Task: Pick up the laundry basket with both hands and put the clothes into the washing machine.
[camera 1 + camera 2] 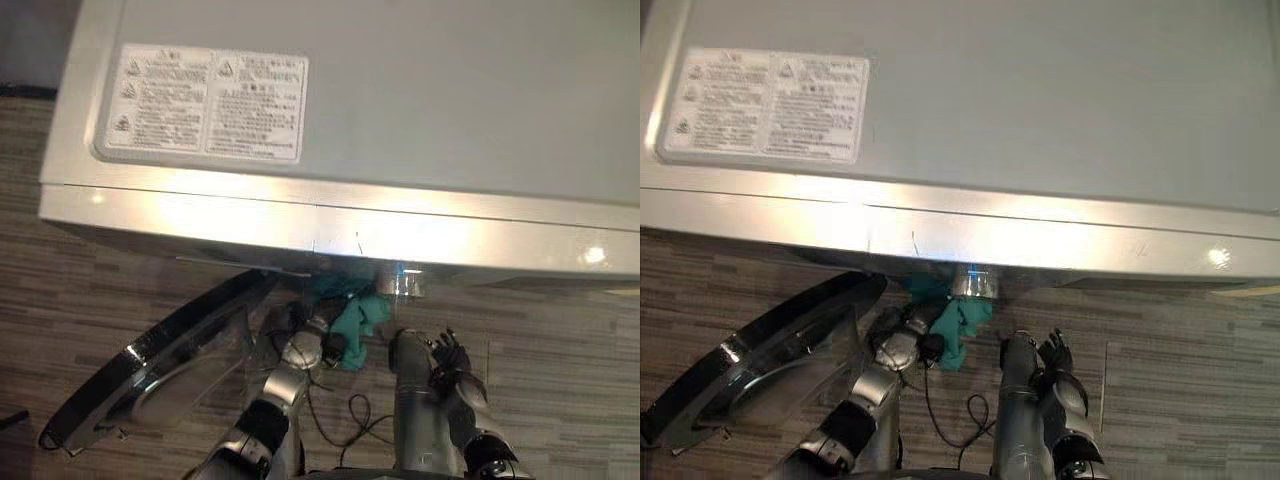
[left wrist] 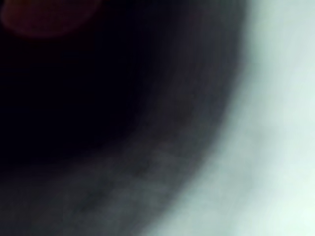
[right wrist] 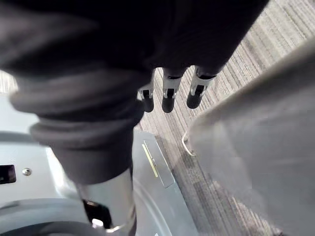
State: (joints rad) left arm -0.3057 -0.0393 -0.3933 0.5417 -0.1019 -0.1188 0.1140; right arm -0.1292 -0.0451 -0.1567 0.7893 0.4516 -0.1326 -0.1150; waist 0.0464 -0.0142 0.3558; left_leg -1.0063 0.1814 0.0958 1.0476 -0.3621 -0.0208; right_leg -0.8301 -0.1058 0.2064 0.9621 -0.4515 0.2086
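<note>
Under the washing machine's (image 1: 400, 120) front edge, the left hand (image 1: 305, 350) is by a teal cloth (image 1: 362, 315); its grip I cannot tell. The right hand's (image 1: 450, 365) fingers (image 3: 168, 101) hang straight over the floor (image 1: 560, 340).

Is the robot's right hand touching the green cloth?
Apart. The right eye view shows floor between the right hand and the teal cloth hanging at the washing machine's opening.

Grey-brown floor (image 1: 560, 340) of narrow, streaky wood-look planks.
</note>
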